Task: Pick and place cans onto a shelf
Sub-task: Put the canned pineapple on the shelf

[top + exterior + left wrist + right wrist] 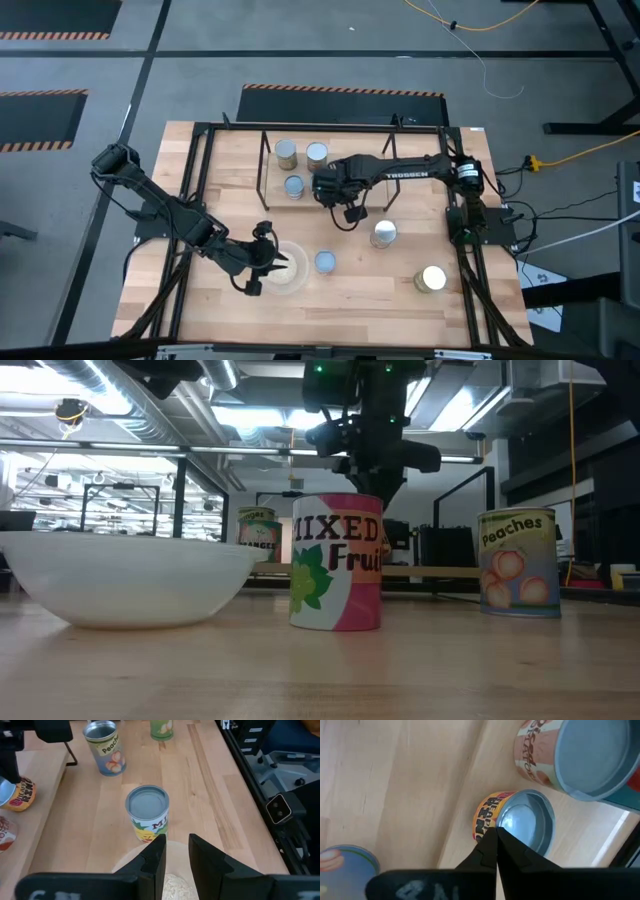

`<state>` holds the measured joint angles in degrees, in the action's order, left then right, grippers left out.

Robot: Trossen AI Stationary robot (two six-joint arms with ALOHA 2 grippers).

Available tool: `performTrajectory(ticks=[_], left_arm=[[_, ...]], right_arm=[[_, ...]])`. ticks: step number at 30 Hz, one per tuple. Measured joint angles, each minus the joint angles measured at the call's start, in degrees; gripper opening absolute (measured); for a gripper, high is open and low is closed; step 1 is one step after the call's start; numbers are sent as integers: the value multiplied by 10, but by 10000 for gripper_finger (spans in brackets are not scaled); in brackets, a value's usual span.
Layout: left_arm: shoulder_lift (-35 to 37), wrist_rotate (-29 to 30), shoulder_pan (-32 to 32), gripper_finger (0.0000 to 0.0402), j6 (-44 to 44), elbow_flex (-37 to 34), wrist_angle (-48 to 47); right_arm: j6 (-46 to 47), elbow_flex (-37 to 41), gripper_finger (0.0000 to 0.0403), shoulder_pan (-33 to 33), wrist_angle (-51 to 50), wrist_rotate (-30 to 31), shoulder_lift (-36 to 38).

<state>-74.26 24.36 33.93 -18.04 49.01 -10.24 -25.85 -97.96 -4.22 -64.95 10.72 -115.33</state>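
Four upright cans (300,165) clustered on the black-rod, wood-topped shelf (266,150) at upper centre, three more cans (384,234) upright on bare table, lower right

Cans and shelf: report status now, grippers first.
Right gripper shut, empty, over one of four cans already placed on the shelf. Left gripper part open, empty, over the bowl. Three cans on table; Mixed Fruit can nearest left.

bowl (285,270): clear, tan contents, front-left | table (380,300): light wood | cable (590,150): yellow, floor
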Motion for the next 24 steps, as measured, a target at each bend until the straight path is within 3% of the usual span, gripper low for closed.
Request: performTrajectory(ticks=[13,24], left_arm=[[0,-1,0,76,-15,0,0],[0,0,0,76,-39,0,0]], right_arm=[[0,0,28,-8,-1,-29,0],[1,0,86,-9,0,-29,0]])
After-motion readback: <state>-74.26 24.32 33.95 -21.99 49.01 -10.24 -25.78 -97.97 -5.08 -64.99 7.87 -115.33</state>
